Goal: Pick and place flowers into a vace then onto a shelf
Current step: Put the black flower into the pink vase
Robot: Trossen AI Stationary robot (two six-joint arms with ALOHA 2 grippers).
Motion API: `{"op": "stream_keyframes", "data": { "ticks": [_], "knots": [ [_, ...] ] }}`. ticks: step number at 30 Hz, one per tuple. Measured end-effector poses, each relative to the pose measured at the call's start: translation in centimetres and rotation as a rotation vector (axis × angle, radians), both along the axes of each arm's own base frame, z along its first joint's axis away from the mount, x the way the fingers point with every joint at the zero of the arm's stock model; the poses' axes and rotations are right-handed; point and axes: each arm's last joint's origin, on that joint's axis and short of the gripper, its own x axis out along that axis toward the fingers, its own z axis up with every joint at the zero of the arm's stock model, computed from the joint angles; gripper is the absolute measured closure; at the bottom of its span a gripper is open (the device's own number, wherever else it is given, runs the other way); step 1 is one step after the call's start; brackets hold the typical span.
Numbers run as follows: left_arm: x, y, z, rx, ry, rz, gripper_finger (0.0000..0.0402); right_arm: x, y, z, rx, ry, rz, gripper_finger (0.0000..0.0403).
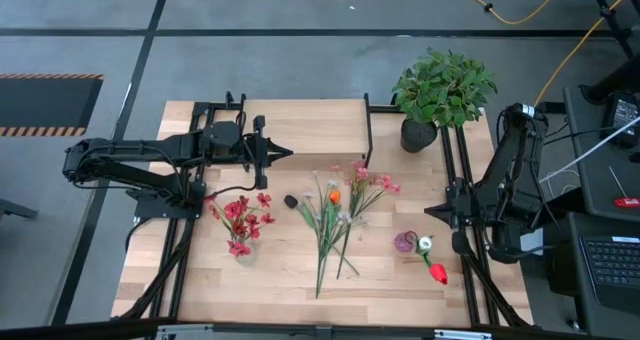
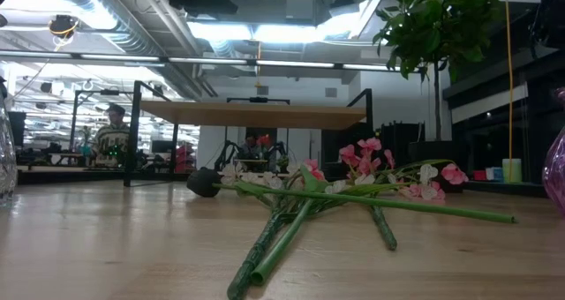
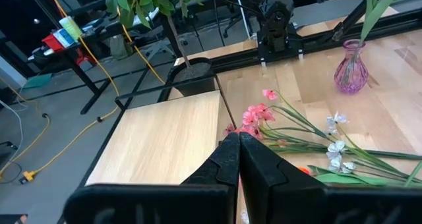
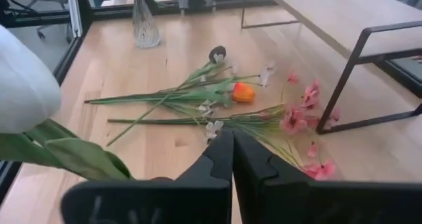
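I see loose flowers (image 1: 335, 215) lying flat in pile on counter (image 1: 290, 275), near middle, just in front of shelf (image 1: 310, 125). More red blooms stand in clear vase (image 1: 244, 248) on left side. Purple vase (image 1: 405, 243) on right side holds white and red blooms. Left gripper (image 1: 285, 153) hangs over shelf edge, fingers (image 3: 227, 159) pressed closed, nothing in them. Right gripper (image 4: 232, 141) up by right side of counter, near purple vase, fingers closed too, nothing held. Bushy potted plant (image 1: 440, 90) at back right corner.
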Motion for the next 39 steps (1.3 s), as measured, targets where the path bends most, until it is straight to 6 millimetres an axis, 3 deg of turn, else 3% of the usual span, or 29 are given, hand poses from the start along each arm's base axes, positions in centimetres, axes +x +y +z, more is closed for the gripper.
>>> {"op": "stream_keyframes", "data": {
  "ticks": [13,39],
  "knots": [
    [0.0,0.0,-0.1,-0.001,0.006,0.000,0.0396,0.1,-0.2,0.4,-0.109,-0.139,-0.035,0.0396],
    [-0.2,-0.2,-0.6,0.021,0.069,-0.024,0.0396,1.1,-1.0,0.5,-0.126,-0.154,-0.147,0.0393]
  ]
}}
